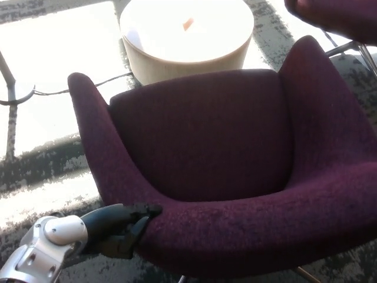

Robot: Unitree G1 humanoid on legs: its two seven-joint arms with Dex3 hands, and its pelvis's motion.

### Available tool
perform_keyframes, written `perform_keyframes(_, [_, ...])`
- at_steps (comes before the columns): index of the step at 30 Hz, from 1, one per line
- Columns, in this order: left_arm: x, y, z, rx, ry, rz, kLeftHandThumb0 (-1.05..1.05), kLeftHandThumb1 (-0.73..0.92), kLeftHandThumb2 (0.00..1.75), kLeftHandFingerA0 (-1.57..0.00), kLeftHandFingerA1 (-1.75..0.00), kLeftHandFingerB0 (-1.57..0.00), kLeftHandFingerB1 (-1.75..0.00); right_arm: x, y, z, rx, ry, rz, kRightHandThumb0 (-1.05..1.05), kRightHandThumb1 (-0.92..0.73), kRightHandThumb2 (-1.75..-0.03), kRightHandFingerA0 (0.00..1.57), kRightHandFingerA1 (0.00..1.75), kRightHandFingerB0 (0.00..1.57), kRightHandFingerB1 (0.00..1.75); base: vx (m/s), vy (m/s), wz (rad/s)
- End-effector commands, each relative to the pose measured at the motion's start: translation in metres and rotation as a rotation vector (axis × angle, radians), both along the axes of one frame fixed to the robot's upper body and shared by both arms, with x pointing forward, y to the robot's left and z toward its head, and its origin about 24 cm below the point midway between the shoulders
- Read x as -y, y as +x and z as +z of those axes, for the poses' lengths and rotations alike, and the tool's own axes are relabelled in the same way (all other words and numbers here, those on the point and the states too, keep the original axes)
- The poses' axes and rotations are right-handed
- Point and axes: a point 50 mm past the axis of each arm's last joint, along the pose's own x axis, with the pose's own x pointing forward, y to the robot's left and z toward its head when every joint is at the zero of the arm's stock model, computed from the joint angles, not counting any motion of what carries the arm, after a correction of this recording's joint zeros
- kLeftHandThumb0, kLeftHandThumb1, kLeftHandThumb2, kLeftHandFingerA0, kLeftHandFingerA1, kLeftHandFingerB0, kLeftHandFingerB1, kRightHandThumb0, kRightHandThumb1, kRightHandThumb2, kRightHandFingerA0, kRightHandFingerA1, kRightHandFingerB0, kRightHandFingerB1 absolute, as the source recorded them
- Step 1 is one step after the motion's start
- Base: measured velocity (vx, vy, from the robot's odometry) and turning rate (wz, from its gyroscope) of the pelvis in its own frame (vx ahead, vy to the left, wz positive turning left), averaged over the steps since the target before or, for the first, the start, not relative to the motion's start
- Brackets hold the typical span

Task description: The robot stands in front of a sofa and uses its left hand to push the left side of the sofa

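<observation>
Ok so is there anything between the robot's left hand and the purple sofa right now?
Nothing. In the head view the left hand is pressed against the sofa at its front left edge, with no gap and no object between them.

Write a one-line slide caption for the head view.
Robot's left hand presses against the left front edge of a purple sofa; round table behind.

Left arm cut off at the bottom-left corner, sofa running past the right edge, second purple seat clipped at the top-right corner, round table top washed out by glare

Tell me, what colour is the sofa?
Dark purple; the sofa shows best in the head view.
</observation>
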Motion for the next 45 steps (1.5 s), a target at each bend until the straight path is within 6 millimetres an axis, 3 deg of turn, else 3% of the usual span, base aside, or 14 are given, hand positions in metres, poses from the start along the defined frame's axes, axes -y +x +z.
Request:
perform_keyframes(1, [-0.010,-0.014,-0.016,-0.057,0.014,0.000,-1.05,0.91,1.27,0.00,-0.06,0.00,0.00,0.005,-0.004,0.001,0.003,-0.016,-0.006,-0.66,-0.86,-0.66,0.60,0.44,0.56,0.41,0.00,0.000,0.00])
perform_keyframes(7, [-0.028,-0.016,-0.020,-0.061,0.040,0.056,-1.05,0.90,1.27,0.00,-0.05,0.00,-0.01,0.005,-0.004,0.001,0.008,-0.009,-0.007,-0.63,-0.85,-0.66,0.58,0.43,0.56,0.41,0.00,0.000,0.00])
perform_keyframes(10, [-0.048,-0.020,-0.021,-0.070,0.036,0.097,-1.05,0.92,1.28,0.00,-0.04,0.00,0.00,0.004,-0.005,0.001,0.015,0.000,-0.014,-0.64,-0.84,-0.66,0.60,0.43,0.57,0.42,0.00,0.000,0.00])
perform_keyframes(14, [-0.051,-0.020,-0.021,-0.065,0.045,0.099,-1.05,0.92,1.28,0.00,-0.04,0.00,0.00,0.004,-0.004,0.001,0.012,0.003,-0.016,-0.64,-0.84,-0.66,0.60,0.43,0.57,0.42,0.00,0.000,0.00])
perform_keyframes(16, [-0.072,-0.026,-0.022,-0.071,0.047,0.173,-1.00,0.89,1.24,0.00,-0.09,0.00,-0.07,0.004,-0.007,0.000,0.000,0.004,-0.012,-0.61,-0.84,-0.66,0.60,0.45,0.55,0.42,0.00,0.000,0.00])
perform_keyframes(21, [-0.087,-0.031,-0.022,-0.052,0.051,0.211,-0.90,0.85,1.24,0.00,-0.17,0.00,-0.14,0.004,-0.008,0.000,0.003,0.001,-0.011,-0.60,-0.85,-0.65,0.63,0.46,0.58,0.42,0.00,0.000,0.00])
perform_keyframes(23, [-0.099,-0.036,-0.021,-0.041,0.024,0.261,-0.98,0.91,1.27,0.00,-0.10,0.00,-0.04,0.005,-0.009,-0.001,-0.004,-0.007,-0.015,-0.61,-0.85,-0.66,0.63,0.45,0.57,0.41,0.00,0.000,0.00])
perform_keyframes(27, [-0.116,-0.043,-0.022,-0.018,0.018,0.364,-1.04,0.87,1.26,0.00,-0.05,0.00,-0.01,0.005,-0.008,0.000,-0.002,0.000,-0.011,-0.63,-0.84,-0.66,0.62,0.44,0.59,0.42,0.00,0.000,0.00])
perform_keyframes(30, [-0.117,-0.043,-0.022,-0.017,0.014,0.368,-1.04,0.87,1.26,0.00,-0.05,0.00,-0.01,0.005,-0.009,0.000,-0.002,0.000,-0.011,-0.63,-0.84,-0.66,0.62,0.44,0.59,0.42,0.00,0.000,0.00])
perform_keyframes(32, [-0.130,-0.060,-0.028,-0.002,-0.051,0.465,-0.95,0.83,1.23,0.00,-0.12,0.00,-0.07,0.005,-0.010,-0.001,-0.009,-0.004,-0.011,-0.62,-0.83,-0.66,0.63,0.43,0.57,0.41,0.00,0.000,0.00])
perform_keyframes(38, [-0.132,-0.067,-0.032,0.017,-0.075,0.493,-0.95,0.80,1.22,0.00,-0.12,0.00,-0.07,0.005,-0.011,-0.002,-0.010,-0.007,-0.014,-0.61,-0.83,-0.66,0.63,0.44,0.58,0.41,0.00,0.000,0.00])
perform_keyframes(40, [-0.127,-0.096,-0.052,-0.009,-0.151,0.557,-1.02,0.85,1.21,0.00,-0.08,0.00,-0.04,0.003,-0.015,-0.004,-0.028,0.004,-0.016,-0.59,-0.82,-0.65,0.64,0.45,0.58,0.42,0.00,0.000,0.00])
perform_keyframes(42, [-0.122,-0.109,-0.061,-0.023,-0.183,0.584,-1.03,0.85,1.21,0.00,-0.06,0.00,-0.04,0.003,-0.018,-0.005,-0.032,0.015,-0.021,-0.58,-0.82,-0.65,0.66,0.45,0.58,0.42,0.00,0.000,0.00])
perform_keyframes(45, [-0.122,-0.110,-0.062,-0.020,-0.188,0.586,-1.03,0.85,1.21,0.00,-0.06,0.00,-0.04,0.003,-0.019,-0.005,-0.033,0.016,-0.021,-0.58,-0.82,-0.65,0.66,0.45,0.58,0.42,0.00,0.000,0.00])
